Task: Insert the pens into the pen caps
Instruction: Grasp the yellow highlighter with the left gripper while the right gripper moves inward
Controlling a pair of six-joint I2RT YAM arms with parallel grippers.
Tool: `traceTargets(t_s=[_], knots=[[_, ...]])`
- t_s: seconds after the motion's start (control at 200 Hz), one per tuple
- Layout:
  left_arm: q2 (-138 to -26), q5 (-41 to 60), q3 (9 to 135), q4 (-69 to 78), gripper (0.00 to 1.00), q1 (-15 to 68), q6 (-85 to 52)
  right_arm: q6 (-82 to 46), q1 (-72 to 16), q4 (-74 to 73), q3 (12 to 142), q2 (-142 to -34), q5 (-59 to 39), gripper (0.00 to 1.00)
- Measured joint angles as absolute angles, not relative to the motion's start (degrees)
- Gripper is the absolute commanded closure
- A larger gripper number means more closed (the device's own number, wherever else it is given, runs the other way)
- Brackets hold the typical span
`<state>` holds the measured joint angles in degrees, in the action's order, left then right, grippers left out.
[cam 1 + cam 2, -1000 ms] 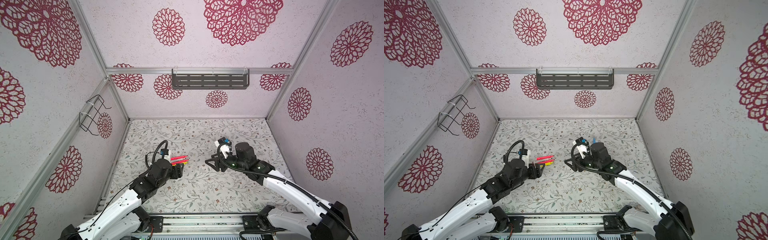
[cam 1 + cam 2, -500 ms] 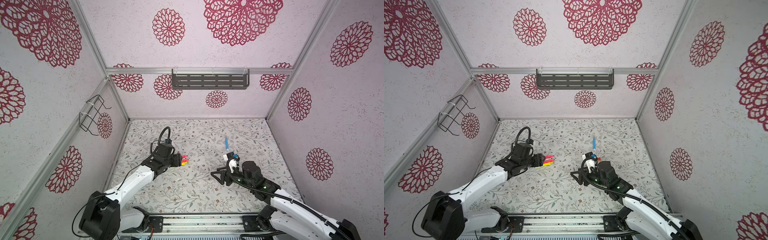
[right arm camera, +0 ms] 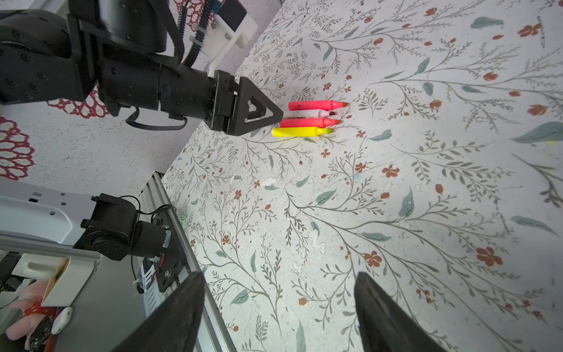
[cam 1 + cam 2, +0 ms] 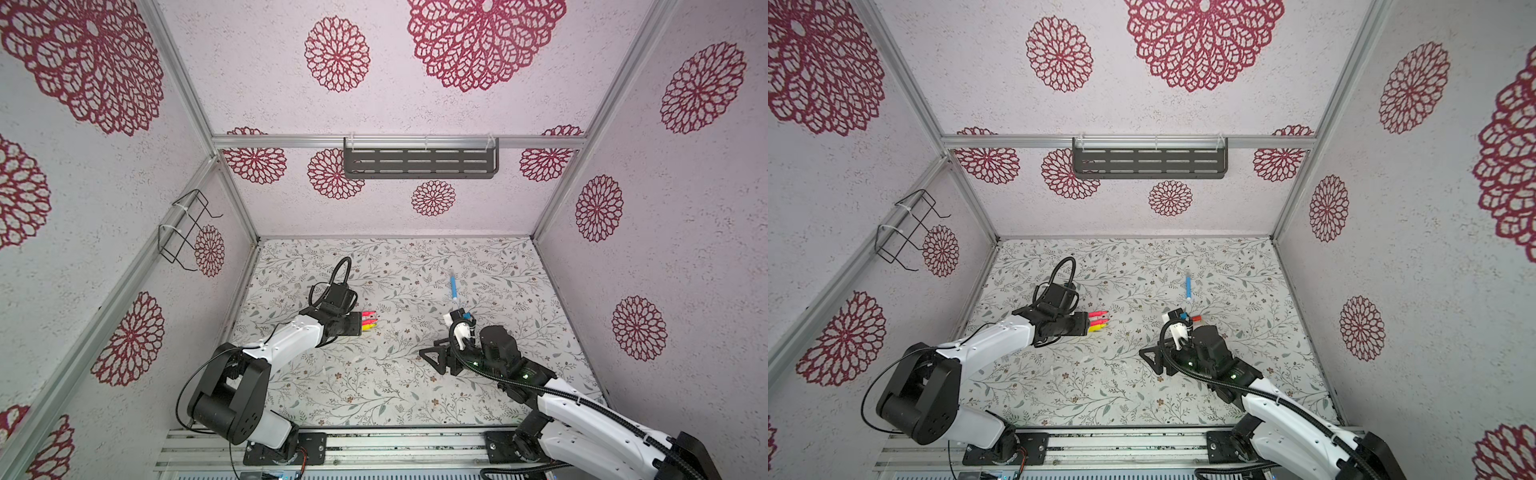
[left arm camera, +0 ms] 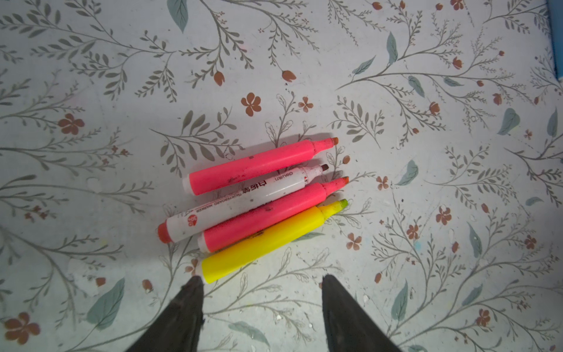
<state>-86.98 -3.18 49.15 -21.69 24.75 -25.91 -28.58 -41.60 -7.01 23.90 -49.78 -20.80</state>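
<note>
Four pens lie side by side on the floral mat in the left wrist view: a pink one [image 5: 259,166], a white one with a red end [image 5: 237,204], a second pink one [image 5: 268,213] and a yellow one [image 5: 265,243]. All are uncapped. My left gripper [image 5: 262,279] is open just behind them, one fingertip [image 5: 193,283] at the yellow pen's rear end. A blue pen [image 4: 454,287] lies alone further back. A small red pen cap [image 4: 1197,318] sits beside my right wrist. My right gripper [image 3: 280,274] is open over bare mat, holding nothing.
Both top views show the mat [image 4: 374,399] enclosed by patterned walls. A dark shelf [image 4: 419,160] hangs on the back wall and a wire rack [image 4: 187,232] on the left wall. A metal rail [image 4: 374,444] runs along the front edge.
My left arm has dropped low and reached to the pens' rear ends. My right arm has pulled back toward the front, uncovering the blue pen. The pens have not moved.
</note>
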Motion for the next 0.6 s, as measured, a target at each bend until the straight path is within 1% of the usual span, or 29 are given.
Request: traceTargets(t_s=[0.6], knots=[[-93.3,0.0,50.7,-20.6,0.43,23.6,-25.1,-28.6,-41.8,-7.8,23.7,-51.8,-21.2,0.23]])
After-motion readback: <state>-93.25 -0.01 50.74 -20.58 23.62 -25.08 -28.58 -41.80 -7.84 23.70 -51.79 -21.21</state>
